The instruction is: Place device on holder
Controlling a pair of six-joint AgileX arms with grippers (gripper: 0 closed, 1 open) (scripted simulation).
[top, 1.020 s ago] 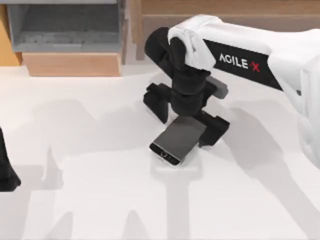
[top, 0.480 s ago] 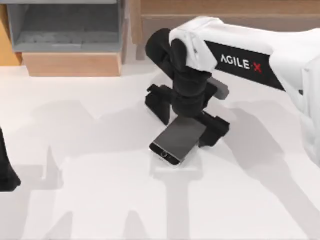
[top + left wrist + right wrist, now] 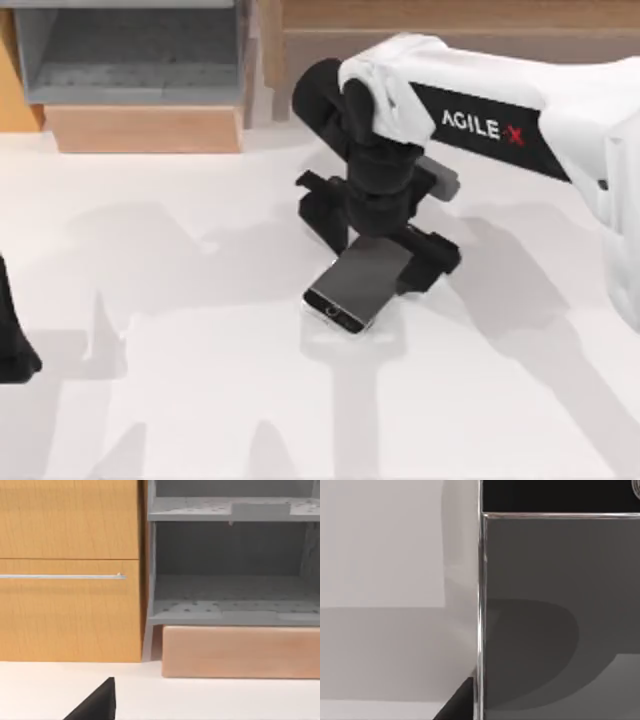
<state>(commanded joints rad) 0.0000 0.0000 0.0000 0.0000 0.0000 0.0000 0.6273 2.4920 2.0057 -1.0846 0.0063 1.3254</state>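
The counter (image 3: pixel 200 400) is a plain white surface, and along its far edge stand a grey open shelf unit (image 3: pixel 130 50) on a pale wooden base (image 3: pixel 140 128) and a light wooden cabinet (image 3: pixel 70 570) with a thin metal handle (image 3: pixel 62 576).

The right arm (image 3: pixel 500 110), white with the AgileX name on it, reaches from the right side toward the middle of the counter. Its right tool (image 3: pixel 378 245) points down over the far end of the device (image 3: pixel 358 285). The two black fingers (image 3: pixel 325 210) stand wide apart, one on each side of the device, and I cannot tell if they touch it.

The device lies a little behind the centre of the counter, turned at an angle, with its home button end toward the near edge. In the right wrist view the dark grey screen, a black bezel and the thin silver edge are very close to the camera, with the white counter beside them.

The left tool (image 3: pixel 15 345) is parked at the left edge of the counter, well apart from the device.
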